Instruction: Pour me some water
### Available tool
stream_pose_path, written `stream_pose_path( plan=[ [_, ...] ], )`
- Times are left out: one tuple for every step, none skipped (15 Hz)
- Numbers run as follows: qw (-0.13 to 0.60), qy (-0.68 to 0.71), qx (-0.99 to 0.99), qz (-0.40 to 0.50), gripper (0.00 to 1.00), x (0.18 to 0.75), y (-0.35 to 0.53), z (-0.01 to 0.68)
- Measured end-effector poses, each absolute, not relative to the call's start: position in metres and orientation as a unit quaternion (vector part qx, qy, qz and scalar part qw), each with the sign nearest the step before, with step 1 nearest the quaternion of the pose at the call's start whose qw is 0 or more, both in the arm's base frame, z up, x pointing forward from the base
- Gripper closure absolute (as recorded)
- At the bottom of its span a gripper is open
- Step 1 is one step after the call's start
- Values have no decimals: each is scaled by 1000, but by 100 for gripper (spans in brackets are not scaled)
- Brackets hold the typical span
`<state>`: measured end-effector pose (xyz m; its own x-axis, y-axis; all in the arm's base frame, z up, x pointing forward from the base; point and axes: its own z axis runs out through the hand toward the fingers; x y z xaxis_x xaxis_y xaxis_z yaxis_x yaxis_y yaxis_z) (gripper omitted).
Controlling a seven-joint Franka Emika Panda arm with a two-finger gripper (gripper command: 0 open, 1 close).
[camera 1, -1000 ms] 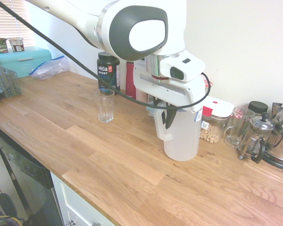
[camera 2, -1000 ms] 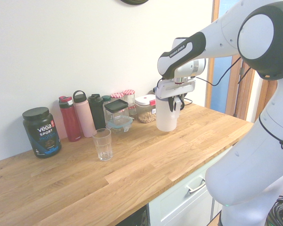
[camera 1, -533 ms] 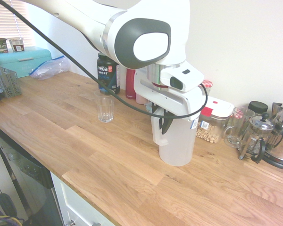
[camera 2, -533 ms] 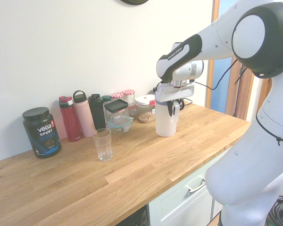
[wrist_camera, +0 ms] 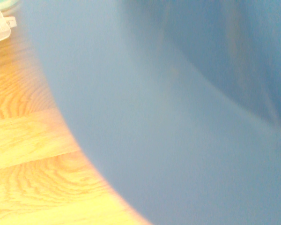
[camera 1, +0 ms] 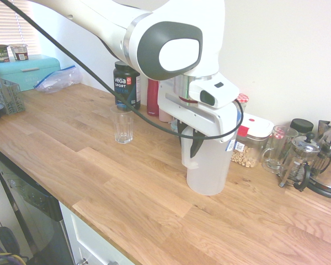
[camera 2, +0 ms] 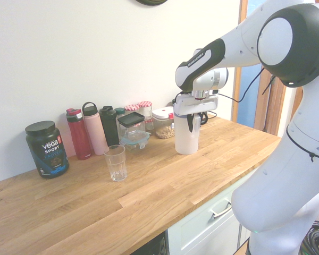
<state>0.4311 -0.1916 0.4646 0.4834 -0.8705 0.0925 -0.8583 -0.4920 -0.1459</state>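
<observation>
A translucent white pitcher (camera 1: 209, 168) (camera 2: 185, 141) stands on the wooden counter (camera 1: 127, 182), right of centre in the first exterior view. My gripper (camera 1: 191, 144) (camera 2: 191, 123) comes down from above and is shut on the pitcher's handle. An empty clear glass (camera 1: 122, 124) (camera 2: 115, 162) stands apart on the counter, toward the black supplement tub. In the wrist view the pitcher wall (wrist_camera: 178, 117) fills most of the picture as a bluish blur, with the counter (wrist_camera: 28, 140) beside it. No water level is visible in the pitcher.
Along the wall stand a black tub (camera 1: 127, 83), several bottles (camera 2: 93, 130), jars and a white-lidded container (camera 1: 251, 141). A glass mug (camera 1: 276, 149), a French press (camera 1: 299, 160) and a kettle sit at the far right. A teal bread box (camera 1: 27, 69) stands at the left end.
The pitcher has come down, from hanging above the counter to resting on it. The arm moved with it.
</observation>
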Motion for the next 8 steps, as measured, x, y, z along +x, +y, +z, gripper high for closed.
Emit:
stream_pose_path(
  plan=[
    [40, 504, -859, -77, 0, 431, -192, 465],
    [39, 505, -859, -77, 0, 431, -192, 466],
    [37, 507, -858, -78, 0, 430, -191, 467],
    [35, 508, -857, -79, 0, 429, -190, 471],
    [32, 509, -856, -81, 0, 426, -188, 478],
    [29, 508, -857, -80, 0, 422, -185, 486],
    [28, 505, -860, -72, 0, 415, -179, 497],
    [28, 500, -863, -61, 0, 406, -172, 510]
  ],
)
